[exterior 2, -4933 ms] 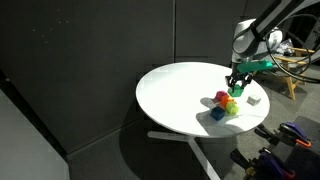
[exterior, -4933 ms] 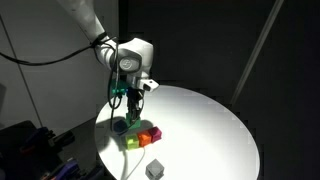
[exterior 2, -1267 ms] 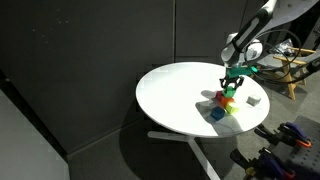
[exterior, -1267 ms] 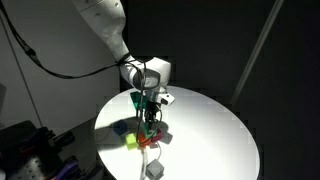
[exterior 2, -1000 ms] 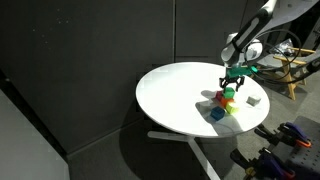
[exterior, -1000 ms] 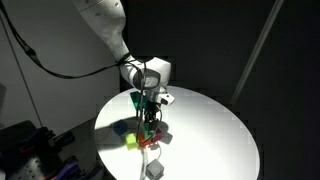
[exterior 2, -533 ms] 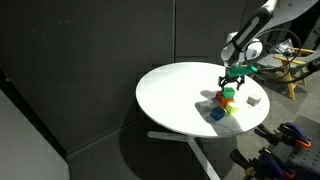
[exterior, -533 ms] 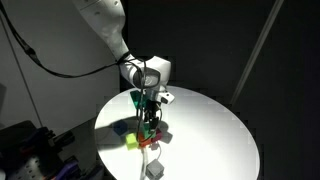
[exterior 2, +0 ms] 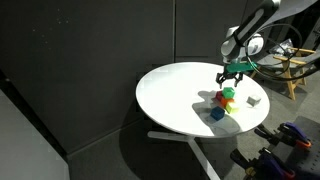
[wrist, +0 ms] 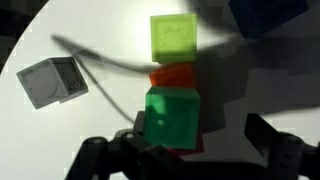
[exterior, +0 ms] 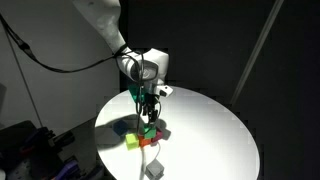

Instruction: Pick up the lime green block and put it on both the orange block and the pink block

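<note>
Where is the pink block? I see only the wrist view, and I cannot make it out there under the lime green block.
Observer: In an exterior view the pink block shows under the lime green block, next to the orange block that you see.
Operator: Does the tool touch the lime green one?
Observer: It seems not. From the side the open tool hangs above it, apart.
Operator: What do the blocks stand on?
Observer: A round white table; no block overhangs its rim.
</note>
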You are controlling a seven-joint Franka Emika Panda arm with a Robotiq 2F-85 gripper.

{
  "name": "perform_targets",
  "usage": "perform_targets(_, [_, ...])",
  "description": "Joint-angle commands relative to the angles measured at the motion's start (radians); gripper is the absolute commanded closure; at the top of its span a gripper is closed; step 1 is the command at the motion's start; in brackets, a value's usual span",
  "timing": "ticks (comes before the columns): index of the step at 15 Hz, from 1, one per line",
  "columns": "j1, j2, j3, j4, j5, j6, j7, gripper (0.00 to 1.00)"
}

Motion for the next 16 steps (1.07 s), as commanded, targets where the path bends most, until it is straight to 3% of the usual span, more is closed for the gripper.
perform_targets(1, [-0.012, -0.101, 0.023, -0.08, 0.024, 0.005, -0.063, 0.0])
perform_targets(16, [0.028, -0.366, 0.041, -0.3, -0.036, -0.053, -0.105, 0.0])
